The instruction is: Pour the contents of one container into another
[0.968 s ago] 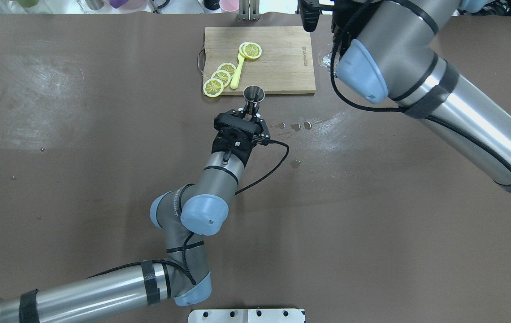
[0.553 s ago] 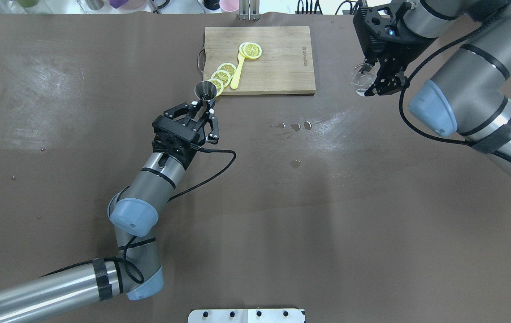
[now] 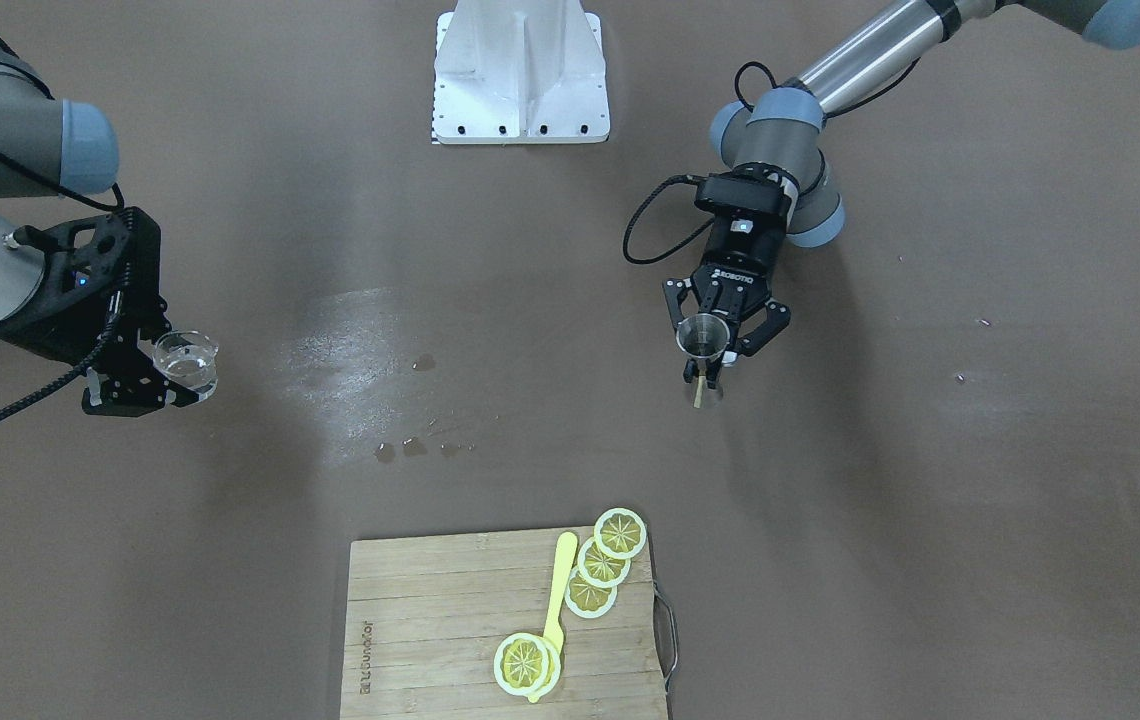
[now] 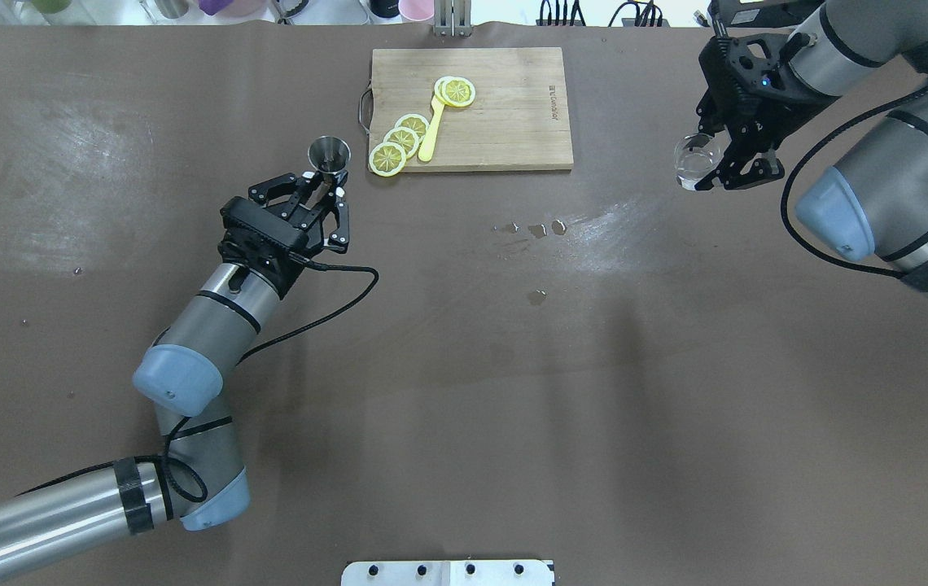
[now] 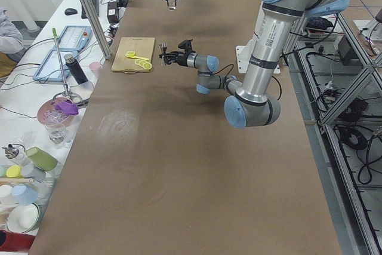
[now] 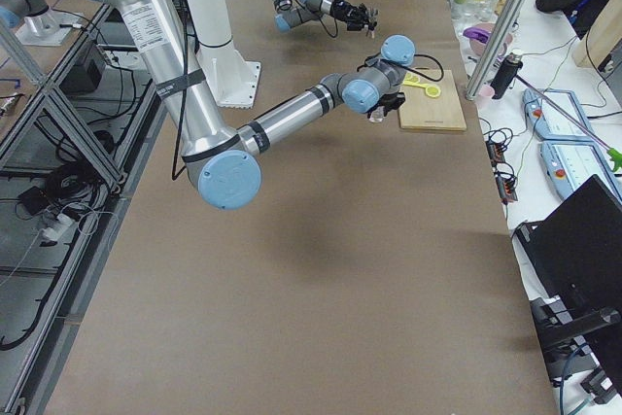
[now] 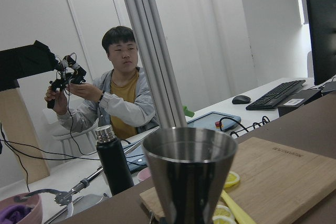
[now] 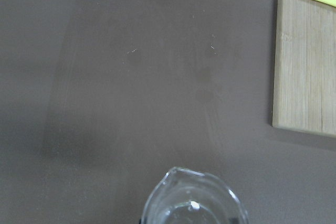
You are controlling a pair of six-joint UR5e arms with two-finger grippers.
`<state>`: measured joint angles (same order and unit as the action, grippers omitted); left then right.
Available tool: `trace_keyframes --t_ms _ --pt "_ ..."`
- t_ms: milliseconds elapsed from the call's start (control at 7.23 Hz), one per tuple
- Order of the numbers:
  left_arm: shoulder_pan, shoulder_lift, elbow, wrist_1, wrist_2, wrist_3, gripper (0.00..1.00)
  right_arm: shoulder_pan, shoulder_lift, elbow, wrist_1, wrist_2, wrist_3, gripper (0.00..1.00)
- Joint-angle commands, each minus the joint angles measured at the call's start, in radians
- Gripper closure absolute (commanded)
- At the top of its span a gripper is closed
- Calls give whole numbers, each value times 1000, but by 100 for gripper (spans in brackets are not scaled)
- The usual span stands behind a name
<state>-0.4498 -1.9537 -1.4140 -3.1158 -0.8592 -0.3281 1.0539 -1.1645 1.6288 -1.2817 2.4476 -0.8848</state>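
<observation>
A steel jigger (image 4: 329, 154) stands upright in my left gripper (image 4: 324, 185), which is shut on its waist, just left of the cutting board. In the front-facing view the jigger (image 3: 703, 335) hangs above the table, and it stands at the bottom middle of the left wrist view (image 7: 190, 174). My right gripper (image 4: 726, 167) is shut on a clear glass beaker (image 4: 693, 160) holding a little clear liquid, off to the right of the board. The beaker (image 3: 186, 360) is upright, and its spouted rim (image 8: 191, 200) shows in the right wrist view. The two containers are far apart.
A wooden cutting board (image 4: 513, 122) at the far middle carries lemon slices (image 4: 399, 138) and a yellow spoon (image 4: 431, 130). Wet drops (image 4: 537, 229) lie on the brown table in front of it. The robot's base plate (image 4: 448, 572) is at the near edge.
My left arm has carried the jigger leftwards, from in front of the board to past its left end. My right arm has swung right and back with the beaker.
</observation>
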Motion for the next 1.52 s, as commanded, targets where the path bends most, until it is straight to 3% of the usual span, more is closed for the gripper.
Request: trace_keyframes --t_ms 0,138,276,415,691,829,1106,1382 --pt "-50 129 -37 -61 -61 0 100 5 -39 -84 171 19 13 100" --pt "-119 206 -37 -116 -130 -5 100 3 -73 -89 224 21 23 100" --pt "-218 276 -34 -154 -265 -12 100 1 -121 -93 308 22 53 100" --pt "-269 309 -10 -173 -324 -15 100 0 -130 -113 388 22 131 100" --pt "-286 376 79 -340 -317 -34 100 -21 -130 -136 499 21 298 100" --pt "-287 393 127 -359 -299 -175 100 -47 -127 -170 590 10 388 100" --pt "-256 403 202 -451 -213 -253 100 -98 -127 -213 729 -16 518 100" --pt "-122 493 195 -437 15 -423 100 -150 -115 -213 758 -36 601 100"
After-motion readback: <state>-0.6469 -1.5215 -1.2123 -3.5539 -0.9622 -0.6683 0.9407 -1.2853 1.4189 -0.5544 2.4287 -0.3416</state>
